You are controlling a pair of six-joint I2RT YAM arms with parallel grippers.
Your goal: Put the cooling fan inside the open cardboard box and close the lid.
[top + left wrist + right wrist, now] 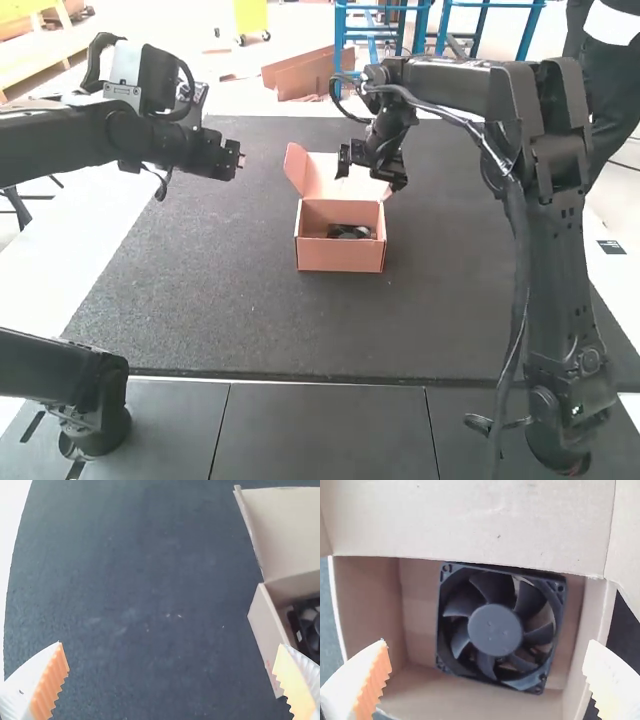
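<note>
Now, black square-framed cooling fan (496,630) flat in cardboard box (470,525), left gripper (170,647) and right gripper (487,642) both released

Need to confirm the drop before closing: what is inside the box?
The fan lies flat on the floor of the box, blades facing up, with bare cardboard around it. The floor beneath the fan is covered, so anything under it cannot be seen. The lid stands open.

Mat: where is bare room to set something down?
The mat is bare left of the box, under the left tool, and between the box and the mat's near edge. Crowded: above the box, where the right tool hangs over the fan.
</note>
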